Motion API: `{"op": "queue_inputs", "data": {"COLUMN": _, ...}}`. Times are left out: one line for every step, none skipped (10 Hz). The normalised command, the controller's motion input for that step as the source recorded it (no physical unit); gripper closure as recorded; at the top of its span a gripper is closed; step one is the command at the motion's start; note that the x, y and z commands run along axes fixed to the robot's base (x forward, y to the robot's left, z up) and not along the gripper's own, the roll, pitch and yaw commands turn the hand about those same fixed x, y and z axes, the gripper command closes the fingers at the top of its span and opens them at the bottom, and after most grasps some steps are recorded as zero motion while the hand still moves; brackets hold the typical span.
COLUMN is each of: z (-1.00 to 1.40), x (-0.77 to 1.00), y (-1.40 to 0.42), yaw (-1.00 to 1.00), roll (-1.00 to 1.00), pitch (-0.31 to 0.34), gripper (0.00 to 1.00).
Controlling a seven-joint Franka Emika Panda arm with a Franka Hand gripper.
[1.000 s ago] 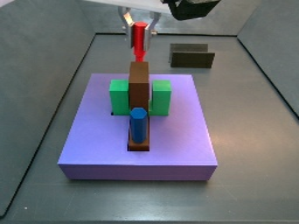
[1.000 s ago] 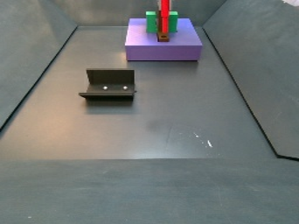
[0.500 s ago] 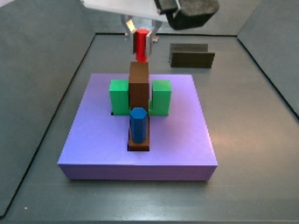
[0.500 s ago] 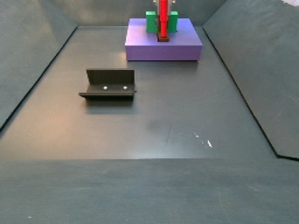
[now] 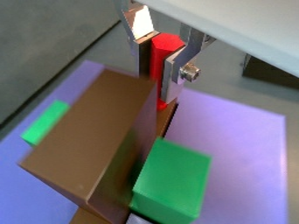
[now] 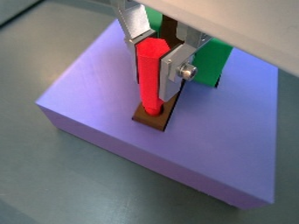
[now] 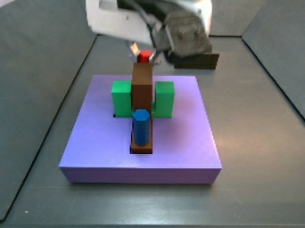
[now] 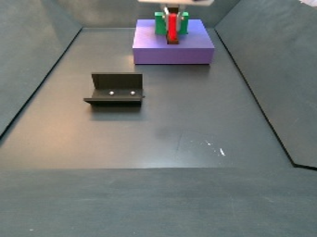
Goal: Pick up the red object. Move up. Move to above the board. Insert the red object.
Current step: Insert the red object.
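My gripper (image 6: 158, 54) is shut on the red object (image 6: 149, 74), a thin upright rod pinched between the silver fingers (image 6: 177, 63). Its lower end sits in the hole at the end of the brown board (image 6: 151, 115). In a wrist view the rod (image 5: 162, 54) stands right at the board's (image 5: 100, 144) far end. In a side view the gripper (image 7: 145, 49) hangs low over the board (image 7: 142, 87), and only the rod's top (image 7: 144, 56) shows. In a side view the red object (image 8: 175, 24) is small, below the gripper (image 8: 177, 7).
The board lies on a purple slab (image 7: 179, 147) between two green blocks (image 7: 121, 100) (image 7: 165, 98). A blue peg (image 7: 141, 126) stands in the board's near end. The fixture (image 8: 115, 89) stands on the grey floor, away from the slab (image 8: 173, 53).
The gripper has come down with the red object. The rod hung well above the board before; now its lower end is in the board's far hole.
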Motion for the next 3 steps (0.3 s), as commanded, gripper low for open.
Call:
{"op": "queue_inputs", "data": {"z": -0.86, "x": 0.00, "y": -0.04, "yaw": -0.17, "roll": 0.13, "pitch": 0.029, "gripper": 1.00}}
{"op": "queue_inputs", "data": {"z": 0.00, "x": 0.01, "y": 0.00, "yaw": -0.03, "roll": 0.00, "pitch": 0.000, "gripper": 1.00}}
{"op": "queue_inputs", "data": {"z": 0.00, "x": 0.00, "y": 0.00, "yaw": 0.00, "roll": 0.00, "pitch": 0.000, "gripper": 1.00}}
